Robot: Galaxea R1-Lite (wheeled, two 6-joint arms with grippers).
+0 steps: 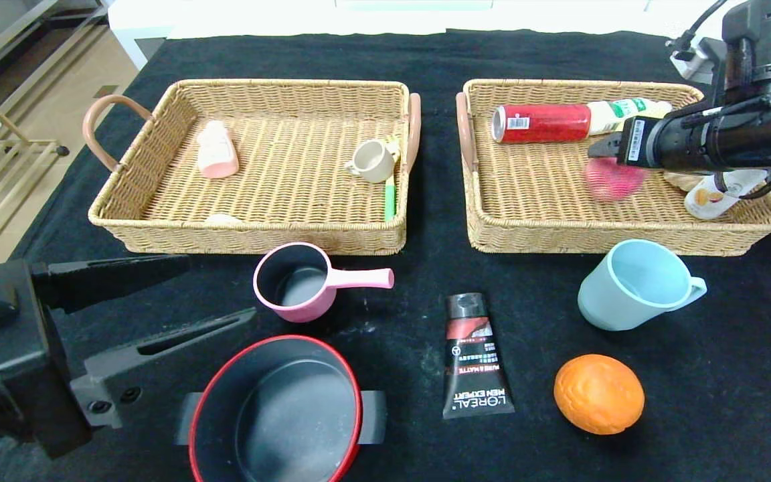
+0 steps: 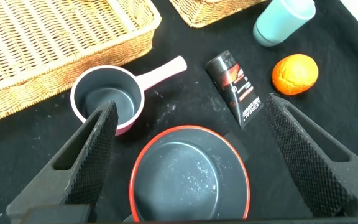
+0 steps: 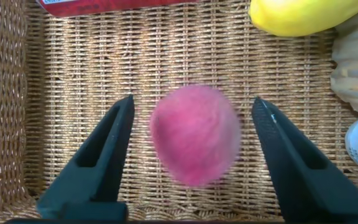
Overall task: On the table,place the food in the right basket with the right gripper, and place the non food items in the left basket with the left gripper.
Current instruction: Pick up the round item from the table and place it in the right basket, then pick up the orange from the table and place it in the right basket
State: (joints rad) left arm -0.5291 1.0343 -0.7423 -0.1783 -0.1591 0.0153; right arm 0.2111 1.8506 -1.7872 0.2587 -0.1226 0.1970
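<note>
— Over the right basket [image 1: 492, 221], what is the right tool [image 3: 191, 149] doing?

— It hangs above the basket floor with its jaws spread wide, and a pink round food item [image 3: 196, 134] sits between them, blurred. Neither jaw touches it in the wrist view, so I judge it released and dropping, though the blur makes that hard to be sure of.

— Why there?

— Food belongs in that basket. A red can [image 1: 541, 123], a yellow bottle [image 1: 626, 112] and a small bottle with a fruit label [image 1: 720, 193] already lie in it, near the far and right walls, so the open middle is the sensible spot.

— And the left tool [image 1: 158, 301]?

— Parked well above the near left of the surface [image 1: 419, 281], jaws fully apart, holding nothing. It hovers near the red-rimmed pot [image 1: 278, 408] and the pink saucepan [image 1: 302, 281].

— What is left to sort?

— On the surface: the pot, the saucepan, a black tube [image 1: 474, 365] and a blue mug [image 1: 633, 284] for the left basket [image 1: 158, 227], which holds a pink bottle [image 1: 217, 150] and a cream cup [image 1: 372, 161]. An orange [image 1: 598, 393] near the front right remains for the right side.
</note>
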